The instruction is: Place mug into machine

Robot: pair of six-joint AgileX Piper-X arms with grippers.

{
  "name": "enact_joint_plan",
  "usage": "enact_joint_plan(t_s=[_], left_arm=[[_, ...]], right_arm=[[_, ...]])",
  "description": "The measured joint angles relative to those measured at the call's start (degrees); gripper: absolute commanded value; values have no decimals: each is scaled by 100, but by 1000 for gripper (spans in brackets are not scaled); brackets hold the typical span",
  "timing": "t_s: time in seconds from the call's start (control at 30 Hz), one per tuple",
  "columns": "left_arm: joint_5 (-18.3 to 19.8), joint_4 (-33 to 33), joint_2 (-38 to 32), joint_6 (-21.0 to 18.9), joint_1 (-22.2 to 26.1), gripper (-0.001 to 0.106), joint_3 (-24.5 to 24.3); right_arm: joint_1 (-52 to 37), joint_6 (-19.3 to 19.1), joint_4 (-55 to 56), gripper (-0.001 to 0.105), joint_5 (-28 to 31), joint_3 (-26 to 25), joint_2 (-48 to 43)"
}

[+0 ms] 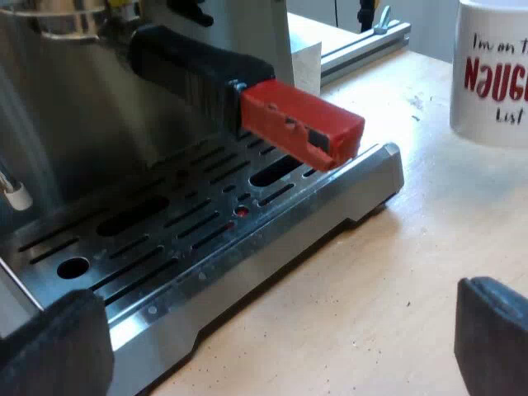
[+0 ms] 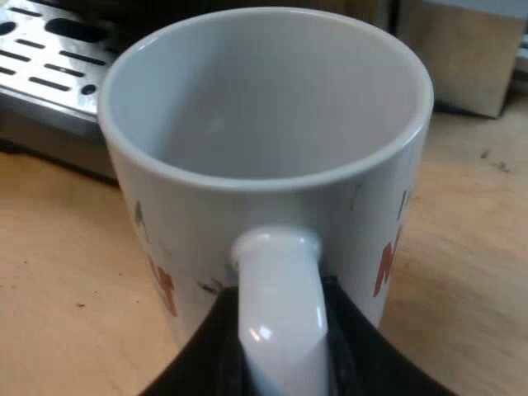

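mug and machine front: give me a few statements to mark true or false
1. The mug is empty. True.
2. The mug stands on the drip tray. False: it is on the table, beside the tray.
3. The right gripper grips the mug by its handle. True.
4. The left gripper holds the holder. False: it is open and holds nothing; the holder is locked into the machine, its red end over the tray.
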Motion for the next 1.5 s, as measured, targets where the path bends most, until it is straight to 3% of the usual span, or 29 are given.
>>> enact_joint_plan(t_s=[0.23, 0.4, 0.6, 0.63, 0.83, 1.07, 1.5], left_arm=[[0, -37, 0, 0, 0, 85, 0], [0, -37, 0, 0, 0, 85, 0], [0, -37, 0, 0, 0, 85, 0], [0, -37, 0, 0, 0, 85, 0], [0, -37, 0, 0, 0, 85, 0], [0, -37, 0, 0, 0, 85, 0], [0, -37, 0, 0, 0, 85, 0]], right_arm=[[180, 131, -984, 0, -235, 0, 690], [807, 161, -1571, 0, 15, 0, 1159], [1701, 161, -2273, 0, 768, 0, 1798], [2178, 175, -2850, 0, 1350, 0, 2251], [3013, 499, -4026, 0, 2266, -225, 3688], [3161, 723, -4751, 0, 2375, -762, 4915], [3161, 765, -5154, 0, 2487, -1293, 5821]])
